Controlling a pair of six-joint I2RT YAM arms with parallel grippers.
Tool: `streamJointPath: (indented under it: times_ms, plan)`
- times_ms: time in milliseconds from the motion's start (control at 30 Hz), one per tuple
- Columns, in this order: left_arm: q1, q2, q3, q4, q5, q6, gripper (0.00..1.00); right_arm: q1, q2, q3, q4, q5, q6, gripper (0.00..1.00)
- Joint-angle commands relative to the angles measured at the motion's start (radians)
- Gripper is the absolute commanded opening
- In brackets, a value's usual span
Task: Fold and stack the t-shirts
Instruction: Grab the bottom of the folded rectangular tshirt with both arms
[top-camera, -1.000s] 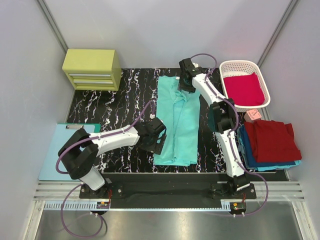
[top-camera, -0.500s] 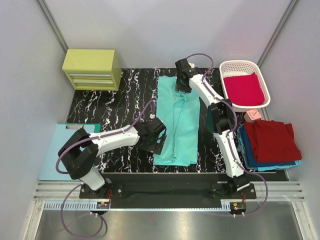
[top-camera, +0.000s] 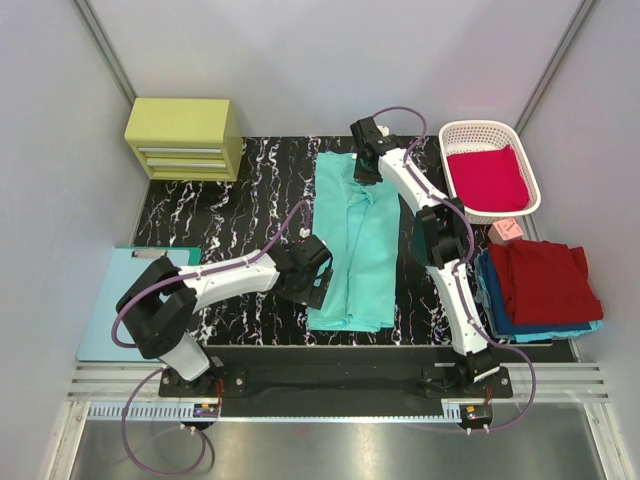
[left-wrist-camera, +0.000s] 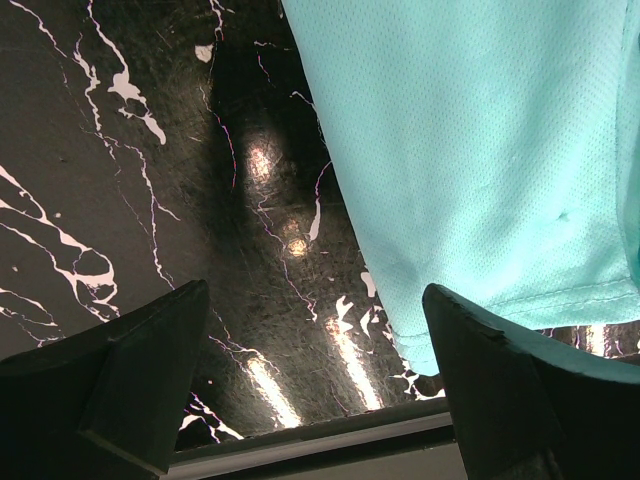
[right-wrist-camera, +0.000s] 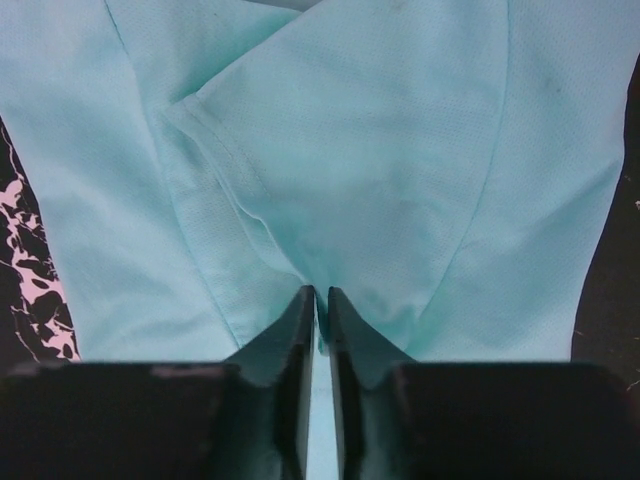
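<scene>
Even, bright light is thrown from above in the overhead view — only soft shadows are cast. Glare streaks are reflected off the glossy desk (left-wrist-camera: 265, 385); the left claw (left-wrist-camera: 312, 300) is rendered dark and blurred.

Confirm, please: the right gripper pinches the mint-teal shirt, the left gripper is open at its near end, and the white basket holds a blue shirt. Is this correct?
Not quite. The white basket holds a crimson shirt, not blue; the top external view shows it. The right gripper does pinch the mint-teal shirt, and the left gripper is open at its near end.
</scene>
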Motion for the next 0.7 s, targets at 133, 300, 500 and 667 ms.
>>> streamJointPath:
  times_ms: [133, 300, 500, 667]
  plan:
    - [-0.003, -0.015, 0.018, 0.014, -0.003, 0.000, 0.94, -0.002, -0.022, -0.001, -0.001, -0.006, -0.010, 0.00]
    - [-0.003, -0.014, 0.016, 0.015, 0.002, 0.001, 0.94, 0.004, -0.067, 0.019, 0.014, -0.022, -0.019, 0.00]
    - [-0.003, -0.012, 0.016, 0.017, 0.005, -0.002, 0.94, 0.010, -0.101, 0.059, 0.017, -0.022, -0.025, 0.00]
    - [-0.003, -0.009, 0.011, 0.018, 0.011, -0.005, 0.94, 0.028, -0.124, 0.096, 0.023, -0.029, -0.036, 0.00]
